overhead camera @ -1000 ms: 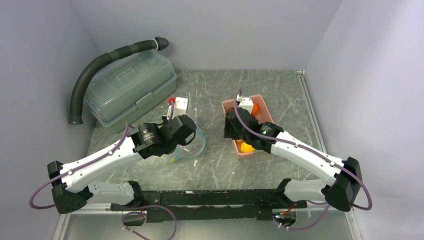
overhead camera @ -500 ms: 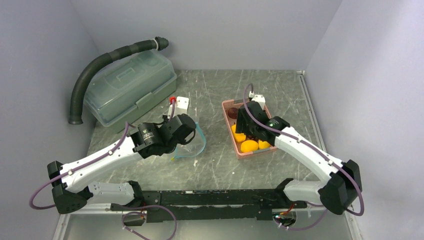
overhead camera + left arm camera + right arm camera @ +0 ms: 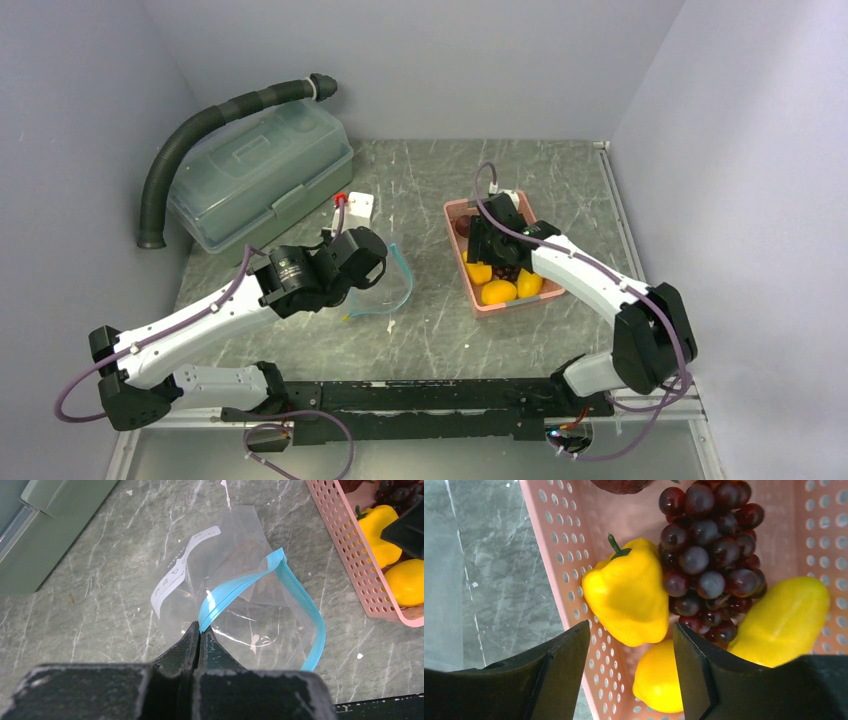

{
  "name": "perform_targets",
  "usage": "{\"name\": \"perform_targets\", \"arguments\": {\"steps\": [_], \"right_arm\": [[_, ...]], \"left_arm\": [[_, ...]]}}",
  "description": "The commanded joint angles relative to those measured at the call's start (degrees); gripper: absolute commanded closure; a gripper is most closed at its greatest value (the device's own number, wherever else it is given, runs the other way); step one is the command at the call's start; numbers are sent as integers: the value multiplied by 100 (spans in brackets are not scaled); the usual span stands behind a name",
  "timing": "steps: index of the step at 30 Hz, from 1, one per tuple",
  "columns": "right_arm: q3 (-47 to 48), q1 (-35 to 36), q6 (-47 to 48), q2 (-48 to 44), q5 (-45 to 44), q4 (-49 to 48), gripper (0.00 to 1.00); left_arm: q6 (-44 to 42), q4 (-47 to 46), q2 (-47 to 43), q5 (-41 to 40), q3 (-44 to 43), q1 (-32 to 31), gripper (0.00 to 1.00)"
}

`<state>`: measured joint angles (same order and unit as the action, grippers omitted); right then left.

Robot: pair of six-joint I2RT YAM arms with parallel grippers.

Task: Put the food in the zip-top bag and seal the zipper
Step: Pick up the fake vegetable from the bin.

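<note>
Food, yellow pieces and a grape bunch, lies heaped in the pink basket. Just above it the right gripper hangs with jaws apart astride a yellow piece, apparently lining up a pick. Beside the basket, the zip-top bag hangs over the desk, with the left gripper clamped on its teal zipper, probably to keep the mouth open.

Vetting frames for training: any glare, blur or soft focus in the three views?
Top external: even soft light, sharp, little shadow. Left wrist: white glints on the zip-top bag, left gripper grainy and soft up close. Right wrist: grape bunch sharp with small highlights, right gripper dark, underexposed.
</note>
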<state>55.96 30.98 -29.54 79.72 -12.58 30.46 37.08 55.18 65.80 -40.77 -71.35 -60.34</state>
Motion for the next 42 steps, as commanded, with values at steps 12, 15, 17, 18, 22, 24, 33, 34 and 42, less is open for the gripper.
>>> {"name": "perform_targets", "arguments": {"steps": [12,15,17,18,22,24,33,34,42], "right_arm": [[228,-285,33,828,631,-730,34],[202,-305,66,963,696,-820,34],[166,-314,80,1042,741,-875,33],[139,-320,80,1092,754,-908,33],[58,-346,64,1257,756,-963,33],[40,-350,62,1341,702,-963,33],[16,-362,144,1520,772,-1018,27],[1,-361,155,1501,819,-1034,26],[22,-366,177,1550,738,-972,24]], "left_arm": [[52,-1,-120,-1,-65,57,100],[71,23,-135,-2,-79,57,100],[79,41,-145,-15,-64,57,100],[88,45,-146,-8,-69,57,100],[97,43,-121,11,-72,66,100],[90,33,-96,21,-85,66,100],[59,10,0,58,-142,66,100],[63,13,9,65,-142,66,100],[54,-3,28,72,-176,70,100]]}}
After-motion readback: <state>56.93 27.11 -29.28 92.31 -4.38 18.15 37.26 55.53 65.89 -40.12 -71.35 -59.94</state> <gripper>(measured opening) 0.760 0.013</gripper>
